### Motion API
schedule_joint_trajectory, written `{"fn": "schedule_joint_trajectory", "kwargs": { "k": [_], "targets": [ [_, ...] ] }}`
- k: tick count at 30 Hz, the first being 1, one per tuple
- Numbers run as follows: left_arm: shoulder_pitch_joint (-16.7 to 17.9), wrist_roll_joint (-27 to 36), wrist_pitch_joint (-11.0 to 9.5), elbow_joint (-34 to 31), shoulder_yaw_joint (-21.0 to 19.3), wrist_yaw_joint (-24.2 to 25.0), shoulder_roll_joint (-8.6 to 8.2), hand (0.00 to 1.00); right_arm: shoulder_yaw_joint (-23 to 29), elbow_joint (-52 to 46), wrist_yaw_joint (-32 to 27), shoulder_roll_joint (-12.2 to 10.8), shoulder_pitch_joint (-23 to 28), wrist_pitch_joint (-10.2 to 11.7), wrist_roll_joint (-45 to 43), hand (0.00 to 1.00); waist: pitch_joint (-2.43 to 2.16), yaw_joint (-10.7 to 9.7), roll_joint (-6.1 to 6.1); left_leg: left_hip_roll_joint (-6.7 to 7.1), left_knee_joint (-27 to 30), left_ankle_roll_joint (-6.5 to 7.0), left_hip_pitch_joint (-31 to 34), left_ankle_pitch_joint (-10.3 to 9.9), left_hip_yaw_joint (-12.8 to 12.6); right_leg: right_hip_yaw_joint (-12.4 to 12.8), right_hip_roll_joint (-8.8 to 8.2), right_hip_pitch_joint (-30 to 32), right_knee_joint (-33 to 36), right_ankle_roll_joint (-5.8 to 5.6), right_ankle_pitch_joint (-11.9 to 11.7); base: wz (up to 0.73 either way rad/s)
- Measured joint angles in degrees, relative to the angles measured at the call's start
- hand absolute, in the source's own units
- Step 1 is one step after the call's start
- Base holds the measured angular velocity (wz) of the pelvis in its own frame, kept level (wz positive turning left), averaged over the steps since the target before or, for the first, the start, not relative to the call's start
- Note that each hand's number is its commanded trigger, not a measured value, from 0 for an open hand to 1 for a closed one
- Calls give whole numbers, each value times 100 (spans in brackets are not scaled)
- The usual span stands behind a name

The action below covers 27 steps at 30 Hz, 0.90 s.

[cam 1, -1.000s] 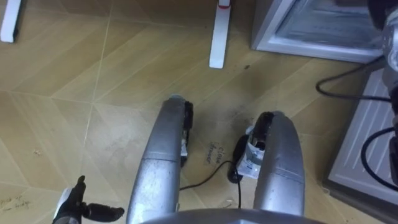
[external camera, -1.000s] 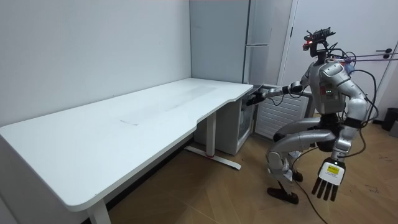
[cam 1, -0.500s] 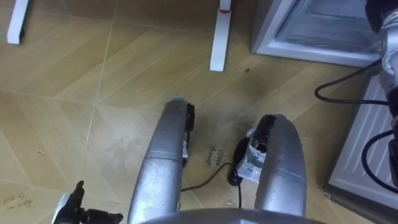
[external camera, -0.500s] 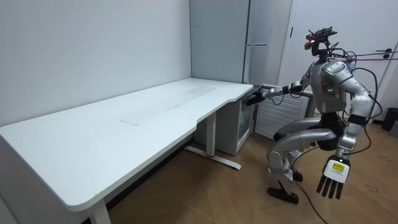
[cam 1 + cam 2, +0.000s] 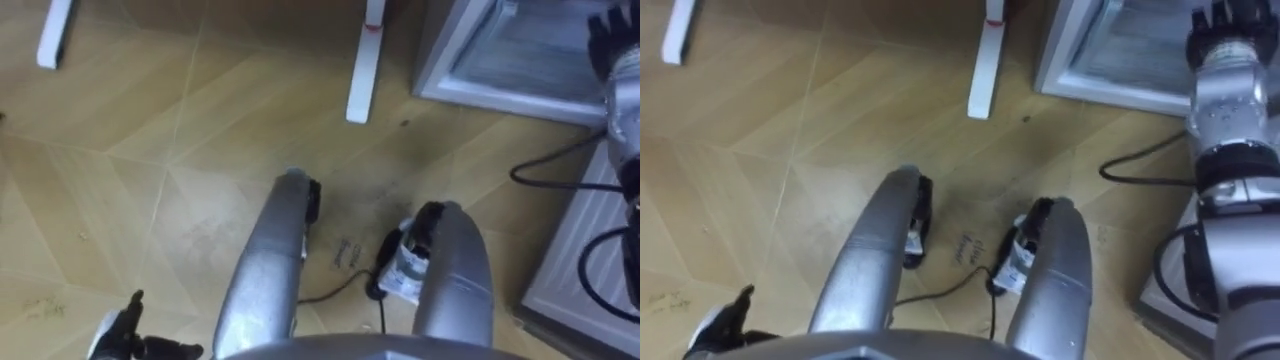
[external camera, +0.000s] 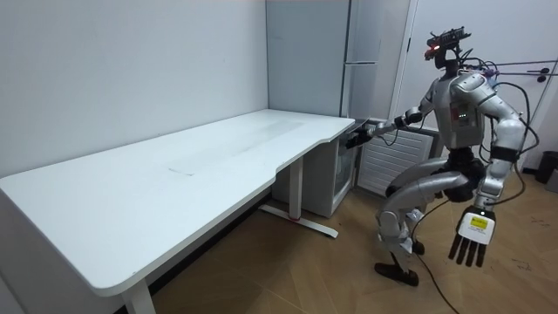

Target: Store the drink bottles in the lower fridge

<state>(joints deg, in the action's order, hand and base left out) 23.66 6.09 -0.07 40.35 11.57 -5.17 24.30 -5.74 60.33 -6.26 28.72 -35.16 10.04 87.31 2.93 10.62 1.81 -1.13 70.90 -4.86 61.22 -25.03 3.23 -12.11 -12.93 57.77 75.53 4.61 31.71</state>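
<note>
Table leg (image 5: pixel 362 70) stands just left of the open lower fridge (image 5: pixel 500 95), wood floor (image 5: pixel 150 150) free before it. Right hand (image 5: pixel 1232 20) seems at its rim, grip untellable; left hand (image 6: pixel 471 240) hangs straight-fingered, well away.

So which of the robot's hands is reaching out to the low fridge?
The right hand, stretched forward to the low fridge by the desk. The left hand hangs open at the robot's side, holding nothing.
</note>
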Motion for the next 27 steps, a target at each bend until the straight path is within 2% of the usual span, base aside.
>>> {"fn": "schedule_joint_trajectory", "kwargs": {
  "k": [2, 5, 7, 9, 10, 12, 14, 15, 17, 19, 21, 22, 24, 26, 27],
  "targets": [
    [-239, 14, 53, 260, -1, 92, 4, 0, -119, 395, 408, 67, 268, -17, -582, 0, 3, 62, -19, 4, -352, 20, -304, 72, 71, -170, 6, -392, -412, 50, -110, 18],
    [-487, 11, 39, 416, 26, 105, -10, 0, -447, 725, 845, 68, 667, -225, -1398, 0, 23, 96, -119, 3, -818, 77, -673, 183, 174, -328, 117, -880, -992, -81, -217, 16],
    [-615, -8, -16, 530, 44, 110, -37, 0, -649, 907, 1063, 20, 964, -287, -1870, 0, 18, 119, -149, 8, -1122, 100, -926, 248, 172, -395, 153, -1149, -1320, -96, -312, 7],
    [-642, -111, -45, 605, 43, 136, -114, 0, -771, 1130, 1254, -67, 1394, -373, -2653, 0, -14, 172, -256, 13, -1436, 128, -1280, 271, 153, -409, 202, -1520, -1702, -184, -381, 0],
    [-655, -112, -66, 639, 51, 138, -125, 0, -859, 1153, 1263, -80, 1507, -386, -2836, 0, -19, 172, -261, 28, -1514, 134, -1369, 275, 130, -412, 186, -1593, -1768, -195, -387, 0],
    [-775, -119, -86, 822, 69, 148, -159, 0, -1044, 1167, 1270, -206, 1822, -397, -3413, 0, -32, 151, -281, 61, -1784, 167, -1624, 302, 94, -424, 171, -1825, -2010, -251, -417, 2],
    [-1041, -137, -80, 1175, 59, 158, -248, 0, -1114, 1382, 1316, -528, 2001, -481, -4231, 0, -56, 51, -314, 46, -2086, 177, -1934, 333, 87, -456, 228, -2151, -2362, -305, -477, 0],
    [-1092, -142, -88, 1238, 58, 133, -287, 0, -1154, 1408, 1334, -606, 2080, -484, -4347, 0, -60, 47, -319, 41, -2170, 182, -2029, 338, 86, -457, 249, -2247, -2465, -321, -500, 0],
    [-1251, -151, -125, 1416, 60, 38, -506, 0, -1327, 1570, 1390, -906, 2360, -520, -4811, 0, -73, -11, -332, 44, -2602, 211, -2493, 421, 65, -477, 310, -2707, -2959, -406, -631, 0],
    [-1305, -188, -157, 1593, 59, 22, -675, 0, -1345, 1648, 1470, -1088, 2661, -579, -4934, 0, -105, -105, -336, 45, -2962, 250, -2904, 480, 19, -501, 336, -3117, -3358, -465, -741, -2],
    [-1257, -218, -162, 1688, 23, -60, -853, 0, -1291, 1631, 1509, -1232, 3129, -606, -4931, 0, -201, -222, -309, 46, -3485, 295, -3452, 584, -25, -524, 419, -3695, -3988, -563, -925, -2],
    [-1217, -221, -168, 1685, -32, -87, -880, 0, -1215, 1635, 1509, -1281, 3216, -621, -4932, 0, -223, -255, -281, 52, -3634, 304, -3604, 625, -44, -523, 433, -3833, -4152, -585, -979, -4],
    [-1033, -453, -174, 1691, -264, -180, -968, 0, -846, 1632, 1520, -1435, 3636, -646, -4925, 0, -264, -459, -160, 96, -4273, 347, -4233, 798, -85, -548, 477, -4432, -4781, -673, -1186, 0],
    [-926, -565, -141, 1671, -334, -202, -1008, 0, -727, 1562, 1527, -1460, 3915, -653, -4937, 0, -298, -556, -115, 83, -4602, 358, -4610, 854, -153, -535, 537, -4798, -5172, -709, -1339, -12],
    [-900, -661, -135, 1671, -399, -202, -1040, 0, -673, 1548, 1528, -1470, 3972, -653, -4938, 0, -301, -589, -112, 81, -4676, 362, -4710, 862, -152, -539, 561, -4939, -5294, -728, -1375, -11]
  ]
}}
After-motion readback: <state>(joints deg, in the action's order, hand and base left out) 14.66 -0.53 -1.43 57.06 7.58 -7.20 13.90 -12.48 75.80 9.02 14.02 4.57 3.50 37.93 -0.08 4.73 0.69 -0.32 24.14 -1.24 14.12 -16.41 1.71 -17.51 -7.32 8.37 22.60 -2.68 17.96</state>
